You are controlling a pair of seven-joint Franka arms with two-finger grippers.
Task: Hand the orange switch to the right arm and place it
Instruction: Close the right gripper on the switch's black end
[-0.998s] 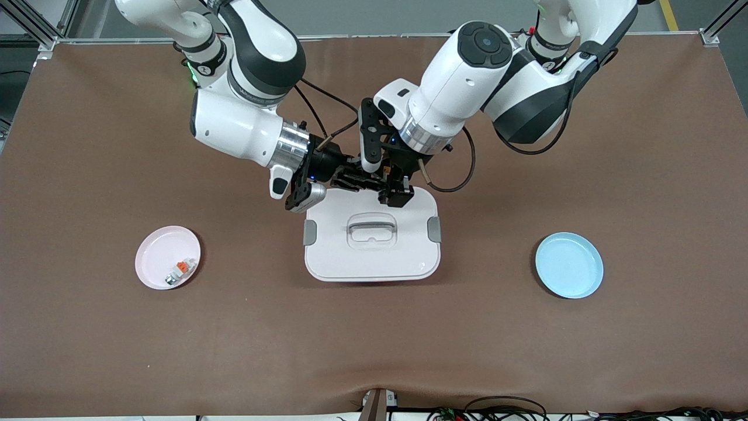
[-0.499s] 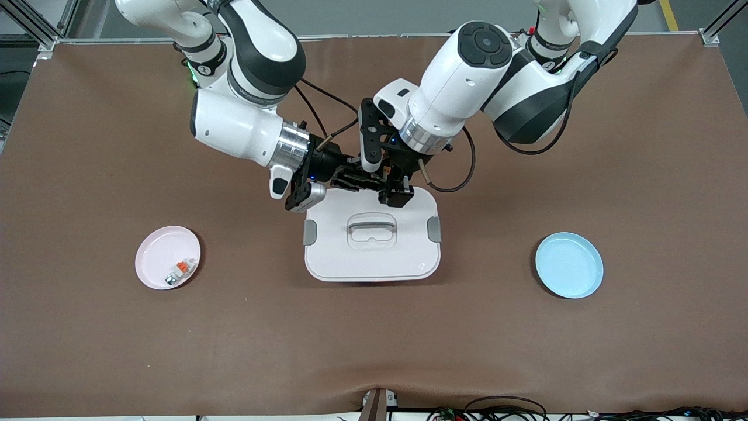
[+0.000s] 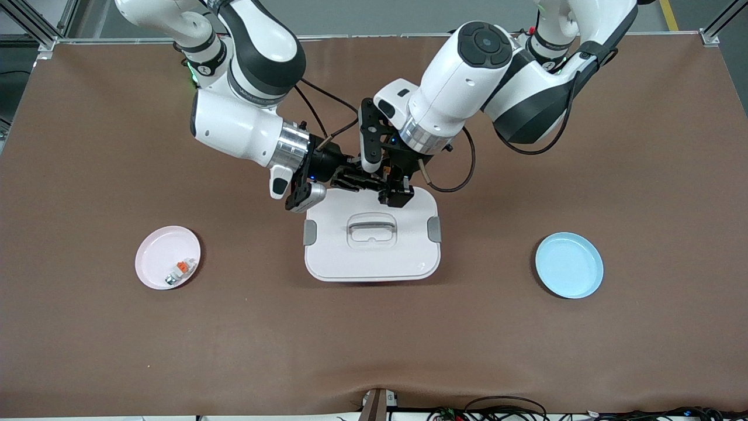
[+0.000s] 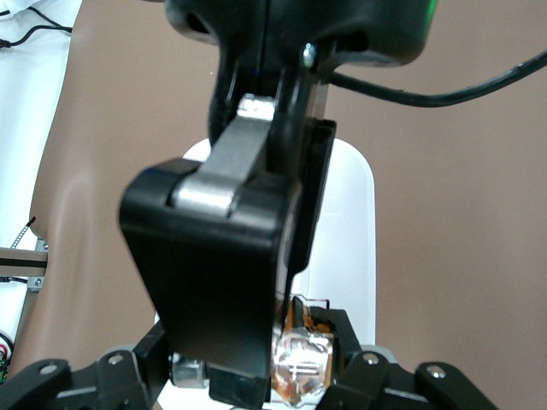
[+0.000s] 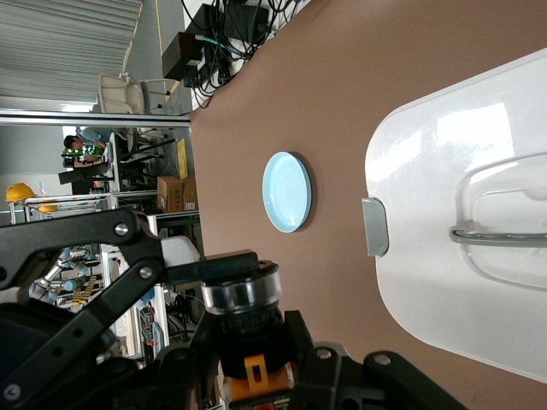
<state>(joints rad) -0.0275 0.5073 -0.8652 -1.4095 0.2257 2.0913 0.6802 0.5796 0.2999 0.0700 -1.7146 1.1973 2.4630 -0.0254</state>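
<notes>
— Where's the orange switch?

— Stubby black barrel, silvery collar, orange mark at its base. It's in the air over the 12 o'clock edge of the white box lid. My right gripper pinches it. The left gripper meets it there; I can't tell its grip.

— Room?

— Pink plate at 9 o'clock, blue plate at 3, both well apart.

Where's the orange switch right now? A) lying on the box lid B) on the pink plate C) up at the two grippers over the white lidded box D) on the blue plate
C: the orange switch sits between the right gripper fingers, met by the left gripper, above the white lidded box; the blue plate holds nothing.
</notes>
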